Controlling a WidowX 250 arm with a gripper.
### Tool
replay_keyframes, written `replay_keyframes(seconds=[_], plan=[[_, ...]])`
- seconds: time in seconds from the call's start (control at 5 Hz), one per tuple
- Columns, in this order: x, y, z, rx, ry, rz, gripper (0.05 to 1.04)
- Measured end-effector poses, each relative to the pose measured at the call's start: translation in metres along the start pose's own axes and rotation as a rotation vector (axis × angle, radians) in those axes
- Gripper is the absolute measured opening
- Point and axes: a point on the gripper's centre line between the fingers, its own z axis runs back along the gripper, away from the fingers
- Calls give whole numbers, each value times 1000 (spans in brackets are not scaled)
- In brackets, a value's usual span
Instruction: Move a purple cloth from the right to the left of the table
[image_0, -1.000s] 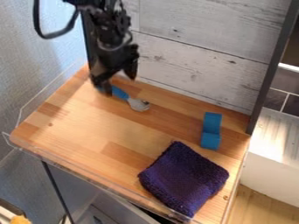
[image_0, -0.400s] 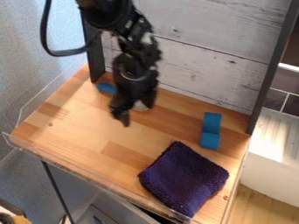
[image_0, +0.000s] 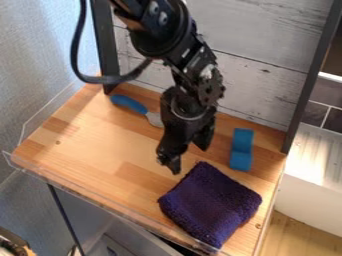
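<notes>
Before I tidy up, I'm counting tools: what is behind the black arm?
A blue-handled utensil runs partly behind the arm, its far end covered; pale planks stand farther back.

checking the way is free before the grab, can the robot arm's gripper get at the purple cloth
Probably yes: the gripper hangs open near the top corner of the purple cloth, with nothing visible between them; the blue object sits off to the right.

Nubbly, matt cloth (image_0: 210, 204) on smooth wooden tabletop (image_0: 93, 145).
</notes>
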Motion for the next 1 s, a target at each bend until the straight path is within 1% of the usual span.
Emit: replay_keyframes(seconds=[0.2,0.4,0.6,0.8,1.0], plan=[[-22,-2,-8,26,52,19,999],[-37,-1,-13,45,82,50,999],[-46,-2,-22,72,93,32,999],[-49,3,-34,108,79,17,1000],[-46,1,-38,111,61,11,1002]])
